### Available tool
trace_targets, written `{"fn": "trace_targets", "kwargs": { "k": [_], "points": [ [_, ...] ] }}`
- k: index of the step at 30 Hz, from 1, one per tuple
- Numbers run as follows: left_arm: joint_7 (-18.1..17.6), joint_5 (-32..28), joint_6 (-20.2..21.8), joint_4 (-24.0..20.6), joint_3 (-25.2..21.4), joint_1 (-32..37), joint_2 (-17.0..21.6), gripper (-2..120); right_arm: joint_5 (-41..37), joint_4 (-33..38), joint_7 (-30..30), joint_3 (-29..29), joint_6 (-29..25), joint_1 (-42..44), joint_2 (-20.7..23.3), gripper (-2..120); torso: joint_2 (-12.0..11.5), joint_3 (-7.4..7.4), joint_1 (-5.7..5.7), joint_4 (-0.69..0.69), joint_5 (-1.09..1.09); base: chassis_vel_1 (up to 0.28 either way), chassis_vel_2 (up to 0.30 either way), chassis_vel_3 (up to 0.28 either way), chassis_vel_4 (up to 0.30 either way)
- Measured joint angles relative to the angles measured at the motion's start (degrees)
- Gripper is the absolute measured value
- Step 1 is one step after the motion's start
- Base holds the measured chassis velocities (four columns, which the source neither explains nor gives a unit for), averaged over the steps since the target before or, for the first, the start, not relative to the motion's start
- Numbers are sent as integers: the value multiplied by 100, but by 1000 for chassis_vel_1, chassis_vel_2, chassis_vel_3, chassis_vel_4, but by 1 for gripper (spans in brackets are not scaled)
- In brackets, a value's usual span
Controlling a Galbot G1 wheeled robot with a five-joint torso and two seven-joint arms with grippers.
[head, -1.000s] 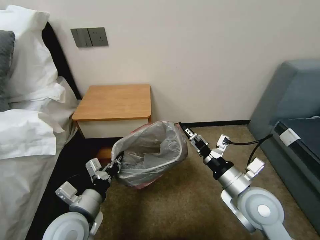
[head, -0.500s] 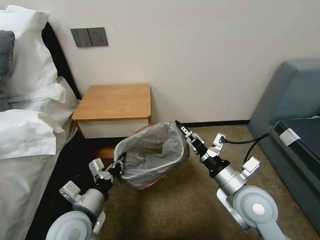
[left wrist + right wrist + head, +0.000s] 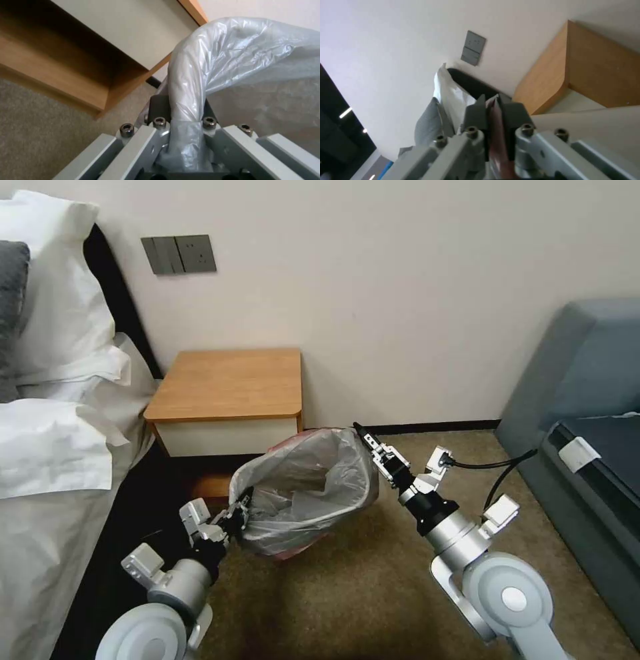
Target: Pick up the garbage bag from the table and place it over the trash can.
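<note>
We hold the garbage bag (image 3: 307, 487) stretched open between our two grippers, low over the carpet just in front of the bedside table (image 3: 227, 383). The left gripper (image 3: 241, 505) has its jaws clamped on a rolled, bunched stretch of the bag's near rim, the plastic running straight up out of the jaws in the left wrist view (image 3: 186, 105). The right gripper (image 3: 363, 437) has its jaws closed on the pinkish-red edge at the far rim, seen pinched flat between the pads in the right wrist view (image 3: 495, 117). Between the two sets of jaws the mouth gapes wide, and grey film sags down inside. The trash can itself we cannot make out; if it stands beneath the jaws, the bag hides it, so we judge the fitting step to be under way. To do it well, we would keep both grips firm and the rim taut, bring the two sides down evenly, and avoid pulling apart so hard that the thin film tears or slips free.
</note>
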State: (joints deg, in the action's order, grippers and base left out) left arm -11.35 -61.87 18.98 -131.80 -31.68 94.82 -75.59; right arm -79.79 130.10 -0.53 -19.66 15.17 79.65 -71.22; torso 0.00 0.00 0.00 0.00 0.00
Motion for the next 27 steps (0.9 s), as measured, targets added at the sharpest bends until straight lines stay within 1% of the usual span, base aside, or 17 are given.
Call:
{"fn": "trace_targets", "kwargs": {
  "k": [2,10,17,21,23,25,27],
  "points": [
    [1,20,-2,-4,16,-11,-16,4,2,12,-8,-7,0,0,1,0,0,0,0,0,0,0,0,0,0],
    [20,37,-5,-44,25,12,-44,4,55,-9,-130,-42,-9,-6,9,0,0,0,0,0,0,0,0,0,0],
    [130,-63,-8,-140,3,93,-59,4,396,-305,-171,-76,-48,-59,-3,0,0,0,0,0,0,0,0,0,0],
    [158,-299,-1,-218,-50,137,-55,4,678,-513,-25,-112,-60,-99,-3,0,0,0,0,0,1,0,0,0,0],
    [266,-367,8,-247,-85,159,-51,4,813,-637,73,-138,-75,-147,22,0,0,0,0,0,0,0,0,0,0],
    [293,-374,9,-252,-88,164,-50,5,833,-659,90,-140,-79,-158,26,0,0,0,0,0,0,0,0,0,0],
    [419,-396,18,-272,-98,201,-49,5,1025,-815,198,-139,-101,-239,33,0,0,0,0,0,0,0,0,0,0]
  ]
}}
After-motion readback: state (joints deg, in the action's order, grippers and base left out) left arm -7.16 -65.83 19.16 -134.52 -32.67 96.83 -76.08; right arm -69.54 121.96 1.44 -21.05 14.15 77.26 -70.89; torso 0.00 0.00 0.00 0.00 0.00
